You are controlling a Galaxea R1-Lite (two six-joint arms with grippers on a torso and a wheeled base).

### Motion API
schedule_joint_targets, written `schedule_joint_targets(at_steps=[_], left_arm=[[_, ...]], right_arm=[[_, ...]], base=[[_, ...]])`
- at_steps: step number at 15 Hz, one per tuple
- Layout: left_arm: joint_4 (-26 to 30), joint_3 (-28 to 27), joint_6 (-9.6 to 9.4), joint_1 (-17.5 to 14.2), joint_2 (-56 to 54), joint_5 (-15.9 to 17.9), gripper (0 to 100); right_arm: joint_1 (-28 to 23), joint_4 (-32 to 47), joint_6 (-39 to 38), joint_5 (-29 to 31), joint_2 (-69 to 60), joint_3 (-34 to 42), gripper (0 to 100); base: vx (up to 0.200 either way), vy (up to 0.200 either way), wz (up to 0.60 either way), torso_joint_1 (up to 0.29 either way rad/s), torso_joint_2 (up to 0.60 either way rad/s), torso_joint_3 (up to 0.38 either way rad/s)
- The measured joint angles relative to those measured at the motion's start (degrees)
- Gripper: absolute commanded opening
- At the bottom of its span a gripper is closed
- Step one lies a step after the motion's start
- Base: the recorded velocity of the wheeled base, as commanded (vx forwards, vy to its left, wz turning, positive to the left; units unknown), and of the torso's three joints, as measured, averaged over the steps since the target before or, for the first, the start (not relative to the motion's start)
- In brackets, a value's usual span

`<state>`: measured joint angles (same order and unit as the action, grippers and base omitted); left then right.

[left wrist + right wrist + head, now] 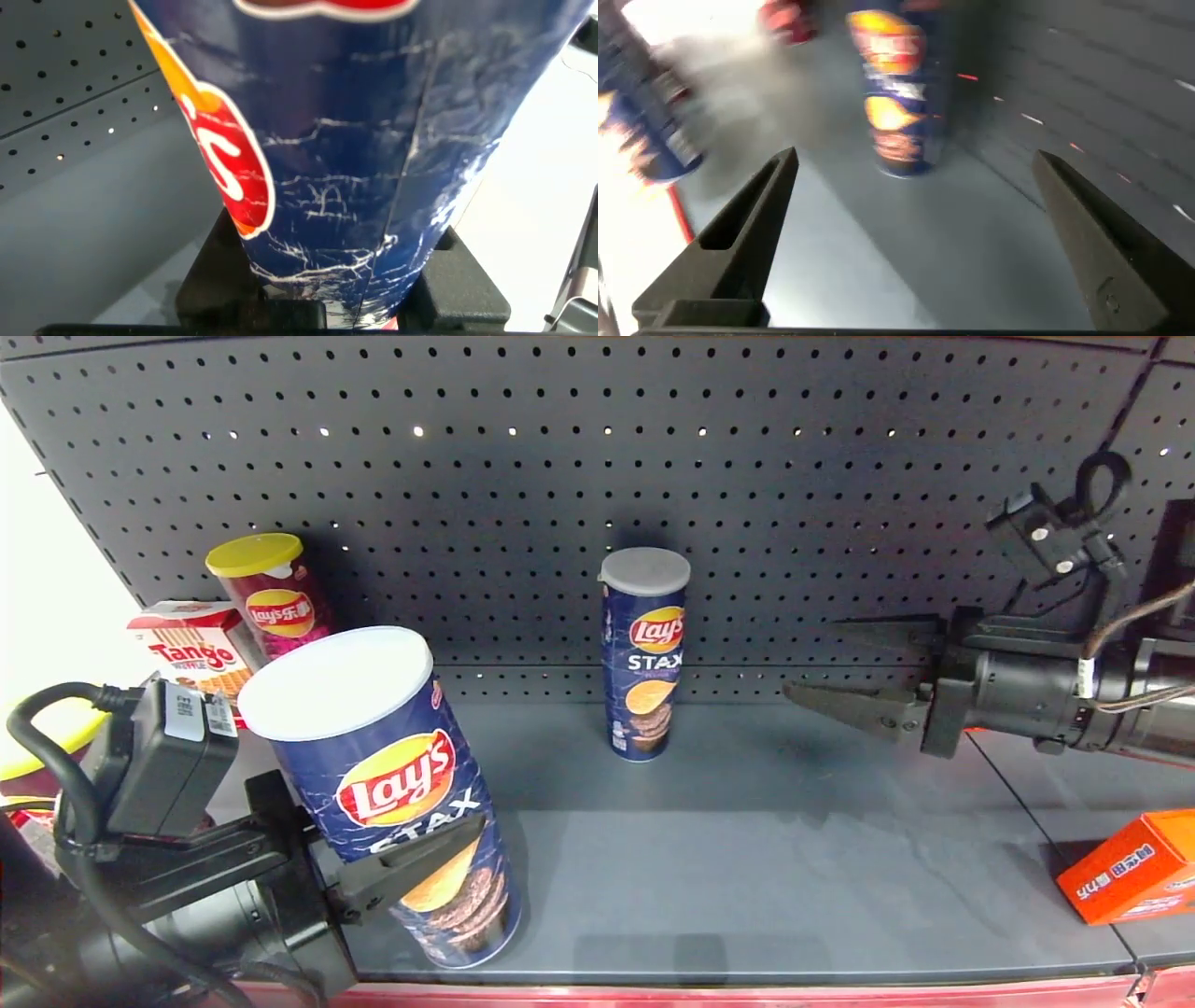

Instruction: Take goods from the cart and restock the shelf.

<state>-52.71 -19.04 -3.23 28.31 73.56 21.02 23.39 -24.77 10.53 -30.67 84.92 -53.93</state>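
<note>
Blue can (392,784) is leaning at shelf (747,859) front-left, L gripper (411,859) clamping it low on the body. 2nd can (644,653) is standing upright at back centre, R gripper (845,672) hanging off to its right, spread, w/ nothing in it. L wrist: the blue body is wedging between dark fingers (210,280). R wrist: jaws gaping wide, 2nd can (896,93) standing beyond them.

The shelf (747,859) is dimly lit with soft shadows; light glints through pegboard (794,504) holes.
</note>
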Motion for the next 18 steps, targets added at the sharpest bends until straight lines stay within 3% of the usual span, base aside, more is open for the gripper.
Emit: schedule_joint_targets(at_steps=[5,9,18], left_arm=[[-0.09,0.57,-0.02,-0.02,0.0,0.06,0],[-0.11,0.63,0.0,-0.02,0.0,0.16,0],[-0.09,0.17,0.15,0.05,0.37,0.33,0]], right_arm=[[-0.6,-3.22,2.16,-15.18,7.03,-5.3,100],[-0.61,-8.75,2.19,-16.76,13.35,-7.97,100],[0.15,-9.57,2.82,-17.97,23.19,-15.56,100]], base=[[0.0,0.0,0.0,0.0,0.0,0.0],[0.0,0.0,0.0,0.0,0.0,0.0],[0.0,0.0,0.0,0.0,0.0,0.0]])
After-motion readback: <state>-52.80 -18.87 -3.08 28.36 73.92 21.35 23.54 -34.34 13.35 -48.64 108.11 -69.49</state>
